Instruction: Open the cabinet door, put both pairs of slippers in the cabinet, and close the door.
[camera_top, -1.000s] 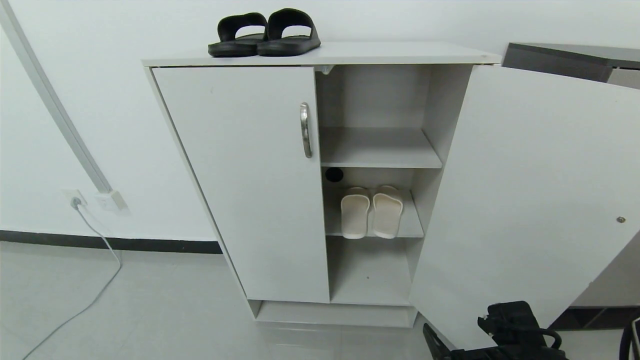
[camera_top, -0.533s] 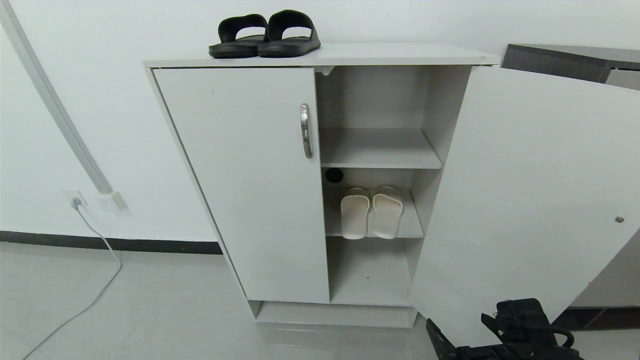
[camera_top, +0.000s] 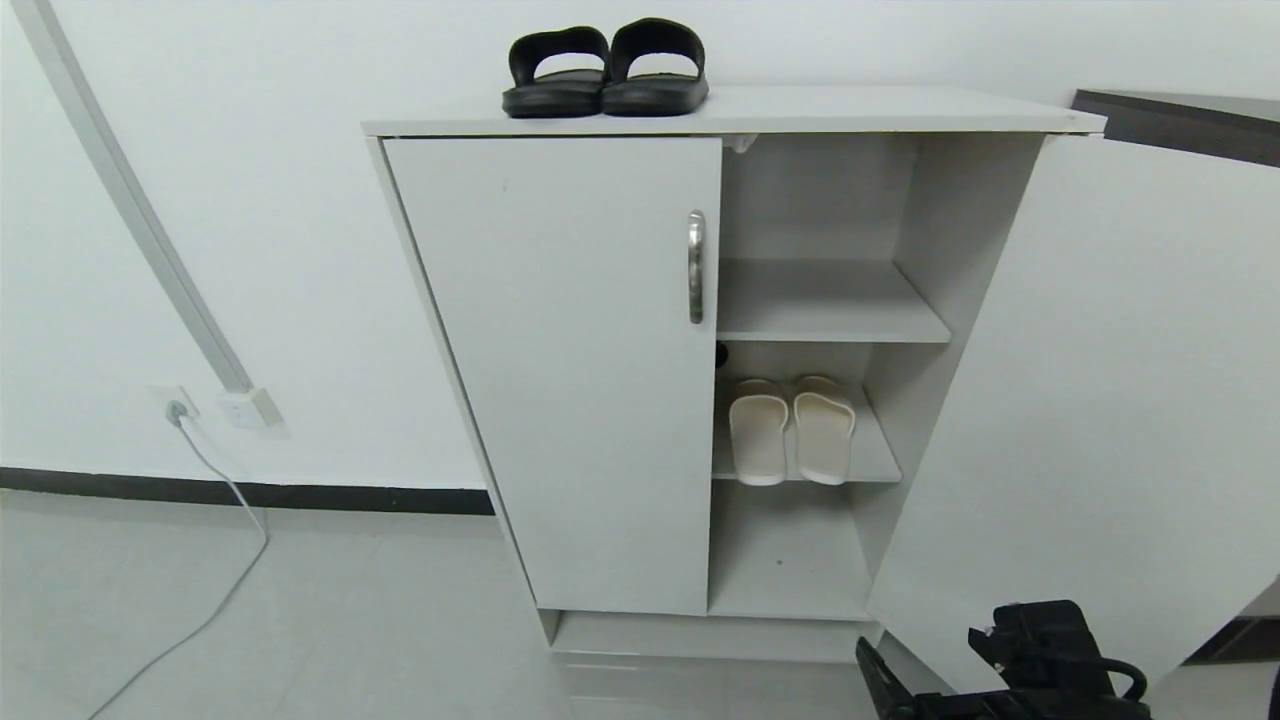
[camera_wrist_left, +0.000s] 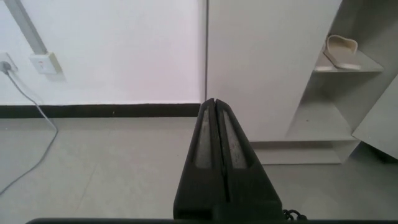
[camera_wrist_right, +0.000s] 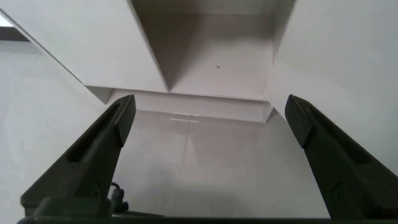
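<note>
While slippers (camera_top: 605, 75) top cabinet (camera_top: 560, 380), right gripper (camera_wrist_right: 208, 118) seems below.

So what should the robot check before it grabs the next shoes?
1. Cabinet open: ok. The right door is swung wide.
2. White slippers put away: ok. They lie side by side on the middle shelf.
3. Black slippers put away: not ok. They sit on top of the cabinet.
4. Room inside for them: ok. The upper shelf holds no shoes.
5. Right gripper ready to grab: ok. It is open and holds nothing.
6. Left gripper ready to grab: not ok. It is shut.
</note>
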